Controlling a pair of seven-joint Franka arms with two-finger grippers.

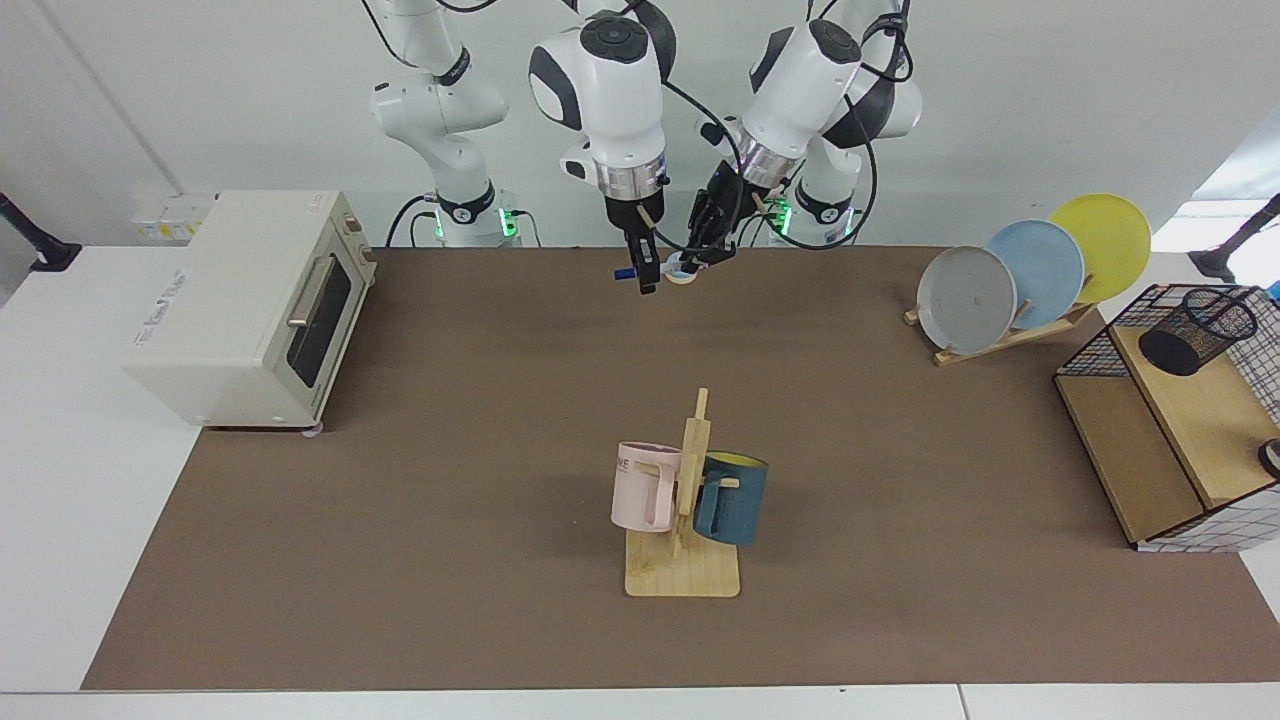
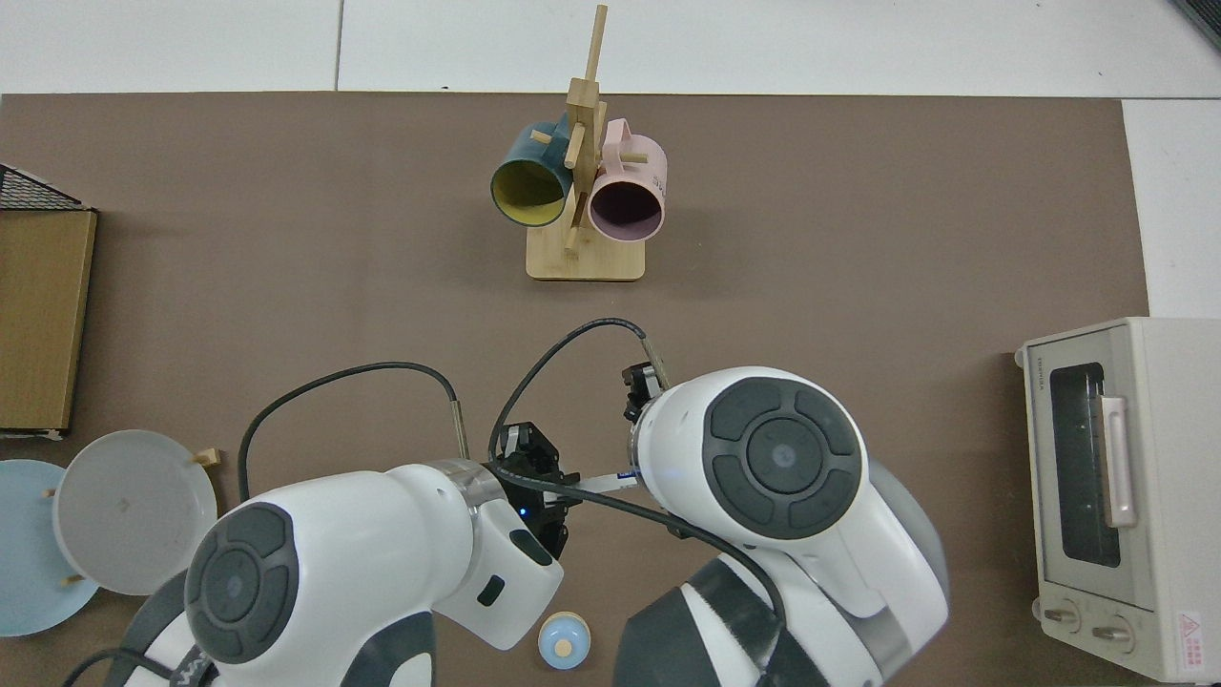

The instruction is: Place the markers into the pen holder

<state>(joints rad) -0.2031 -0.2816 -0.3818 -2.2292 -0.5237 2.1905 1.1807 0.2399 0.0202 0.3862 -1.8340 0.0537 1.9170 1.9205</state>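
Both grippers met at the marker [image 1: 650, 270], held in the air above the table's far edge.

The right gripper [image 1: 642, 272] was letting go of the marker near its blue cap; the left gripper [image 1: 706, 250] was at the other end, holding it. The pen holder [image 1: 1198, 330] stood well apart on the wire shelf box [image 1: 1165, 440].

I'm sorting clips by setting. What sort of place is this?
Most likely a robotics lab bench staged with household props: two Franka arms mounted at a brown-matted table, a toaster oven, a plate rack and a mug tree.
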